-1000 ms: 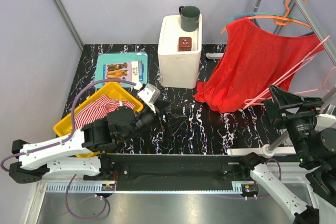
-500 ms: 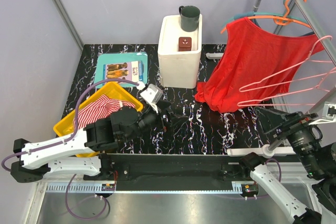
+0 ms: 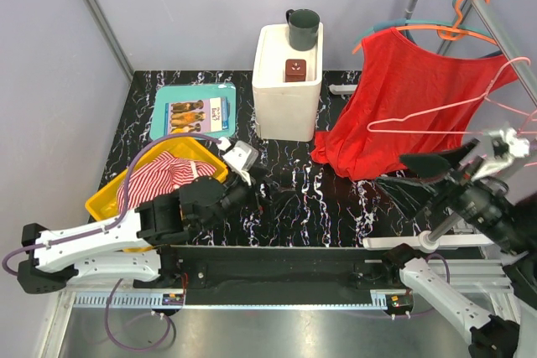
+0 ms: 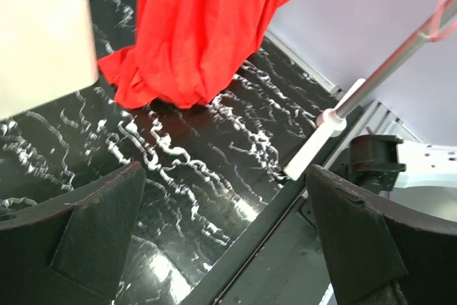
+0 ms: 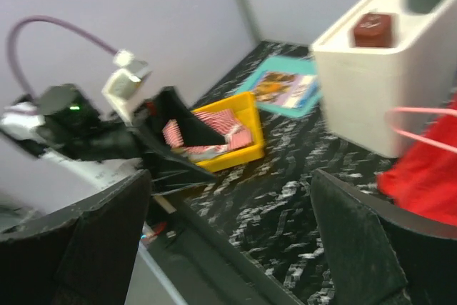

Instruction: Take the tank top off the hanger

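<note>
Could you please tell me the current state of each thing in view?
tank top: hung on the orange hanger, hem on the table
left gripper: open, empty
right gripper: open, empty
mug: upright on the white box
yellow bin: holds a striped cloth

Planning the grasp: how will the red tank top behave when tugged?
Probably floppy: the tank top drapes from its hanger, hem bunched on the table. Likely light, being thin fabric. A tug may swing the hanger too.
</note>
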You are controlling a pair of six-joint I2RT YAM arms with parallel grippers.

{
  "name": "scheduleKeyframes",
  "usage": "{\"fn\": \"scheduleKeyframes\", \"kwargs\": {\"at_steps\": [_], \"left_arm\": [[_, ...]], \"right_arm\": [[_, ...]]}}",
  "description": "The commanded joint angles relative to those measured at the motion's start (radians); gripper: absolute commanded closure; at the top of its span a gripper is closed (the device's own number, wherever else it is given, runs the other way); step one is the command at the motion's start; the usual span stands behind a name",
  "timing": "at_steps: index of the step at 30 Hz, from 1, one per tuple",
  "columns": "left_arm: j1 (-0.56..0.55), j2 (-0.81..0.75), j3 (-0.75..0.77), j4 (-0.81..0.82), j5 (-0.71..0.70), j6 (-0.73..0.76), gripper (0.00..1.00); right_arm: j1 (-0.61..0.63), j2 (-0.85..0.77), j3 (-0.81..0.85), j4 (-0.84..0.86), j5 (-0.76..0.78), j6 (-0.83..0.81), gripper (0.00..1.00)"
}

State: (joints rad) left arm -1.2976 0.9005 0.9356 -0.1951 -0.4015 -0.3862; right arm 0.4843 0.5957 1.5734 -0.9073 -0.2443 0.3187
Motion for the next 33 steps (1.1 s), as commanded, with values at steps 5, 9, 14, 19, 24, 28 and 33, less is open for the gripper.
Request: {"fn": "scheduleKeyframes", "kwargs": {"at_steps": [5,9,14,19,24,28,33], "left_arm": [[-0.003,-0.169,-0.164,0.023,-0.112,-0.112,0.01],[-0.003,-0.25,-0.276,0.02,-0.122,-0.199,0.01],[-0.003,-0.353,-0.366,0.014,-0.148,-0.263,0.01],[-0.003,-0.391,-0.423,0.005,-0.143,-0.31,0.01],[-0.003,-0.387,-0.495,0.052,-0.111,-0.359,0.01],[-0.003,-0.39,-0.578,0.137,-0.07,-0.411,0.01],[-0.003,-0.429,-0.664,0.192,-0.022,-0.439,0.01]], "right_arm": [[0.007,0.167,-0.173,0.294,-0.386,0.255,0.0],[0.014,0.174,-0.354,0.419,-0.388,0.353,0.0],[0.141,0.144,-0.479,0.407,-0.187,0.333,0.0],[0.214,0.106,-0.631,0.38,-0.043,0.359,0.0],[0.22,0.064,-0.944,0.499,0.065,0.427,0.0],[0.22,-0.055,-1.166,0.704,0.013,0.479,0.0],[0.22,-0.291,-1.332,0.774,-0.032,0.534,0.0]]}}
